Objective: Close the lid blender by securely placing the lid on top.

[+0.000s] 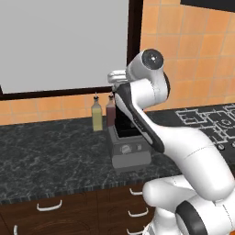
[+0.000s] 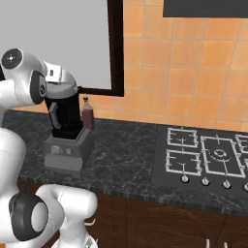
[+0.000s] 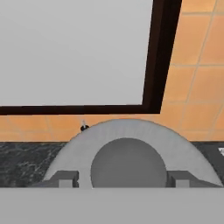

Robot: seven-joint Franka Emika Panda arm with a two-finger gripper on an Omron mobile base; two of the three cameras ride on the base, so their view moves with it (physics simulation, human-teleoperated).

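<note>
Since the job was to cap the blender (image 2: 66,127), it made sense that the lid (image 3: 131,151) sat right between the fingers (image 3: 64,178), one dark tip on each side of its raised knob. From the hand camera the tips looked spread around the knob, with a gap at the left one, so I'd call the gripper (image 3: 123,179) open, not holding the lid. In the right base shot the lid was up at the top of the black jar, directly under the hand; whether it was fully seated or just hovering on the rim, I couldn't tell from any angle. My guess is it was lying level on the jar mouth between the open fingers.

Counting outward from the fingers: one lid, one blender with its grey base and dial, then two slim bottles just behind the jar, a yellow one (image 1: 97,116) and a reddish one (image 1: 110,112). Beyond those was one dark-framed window (image 3: 74,48) above the counter (image 1: 50,156), and off to the side one stove (image 2: 206,157) with several knobs along its front.
</note>
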